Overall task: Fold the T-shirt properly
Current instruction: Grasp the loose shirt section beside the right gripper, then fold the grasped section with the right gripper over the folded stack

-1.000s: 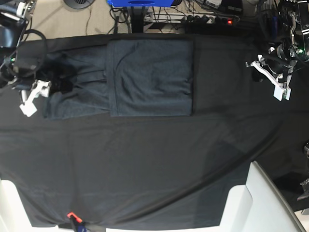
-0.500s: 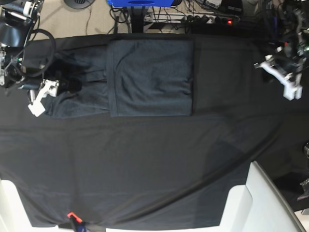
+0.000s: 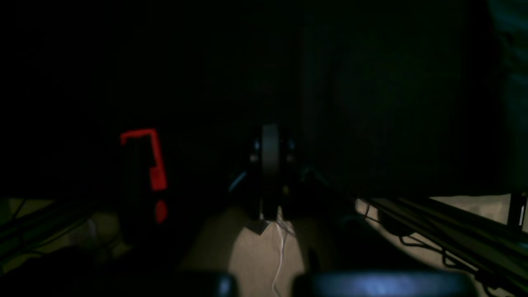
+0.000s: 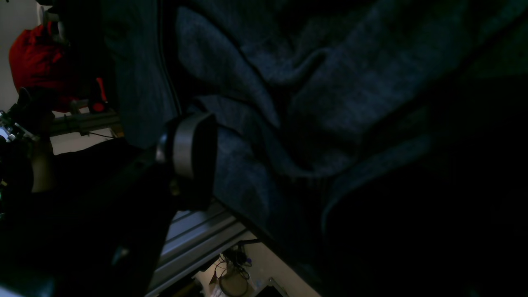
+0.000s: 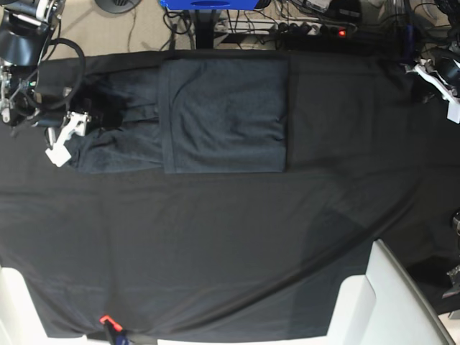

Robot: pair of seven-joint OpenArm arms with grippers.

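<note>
Compared with a second ago, the left arm's white claw has drawn back toward the top right corner of the base view, away from the cloth, and now sits at the far right edge of the surface. Its own wrist view is almost black; the two fingers read as pressed together with no gap and nothing between them. The right arm's white claw has moved a little up and inward at the left side of the base view, closer to the shirt's loose end, and its fingers have been narrowing over that second.

The large dark slate-grey long-sleeved T-shirt of thin soft knit lies on the black tablecloth covering the surface, in the upper left part of the base view, close to the far edge. Its long axis runs left to right across that view. The right-hand portion is folded into a flat, nearly square panel with straight edges. The left-hand portion is a narrower, rumpled band of fabric that reaches out toward the right claw.

In the right wrist view the grey knit fills most of the picture in soft creases, and one dark, rounded finger lies against the cloth's edge. Whether that claw has the fabric pinched cannot be told; the fingers appear partly apart.
</note>
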